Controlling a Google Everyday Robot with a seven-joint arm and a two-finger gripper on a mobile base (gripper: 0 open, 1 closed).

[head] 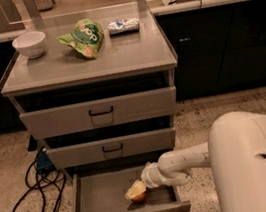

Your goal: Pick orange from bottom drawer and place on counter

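The bottom drawer (pixel 98 200) of the grey cabinet is pulled open. The orange (pixel 138 197) lies inside it, right of the middle, mostly covered by my gripper (pixel 135 191). The gripper reaches into the drawer from the right and sits directly over and around the orange. Its pale fingers (pixel 133 190) hide most of the fruit. The arm (pixel 183 163) extends from the large white body at the lower right.
The counter (pixel 129 53) carries a white bowl (pixel 30 44) at the back left, a green chip bag (pixel 83 37) and a white packet (pixel 123 25). The two upper drawers (pixel 98 112) are slightly open. Black cables (pixel 34 195) lie on the floor left of the cabinet.
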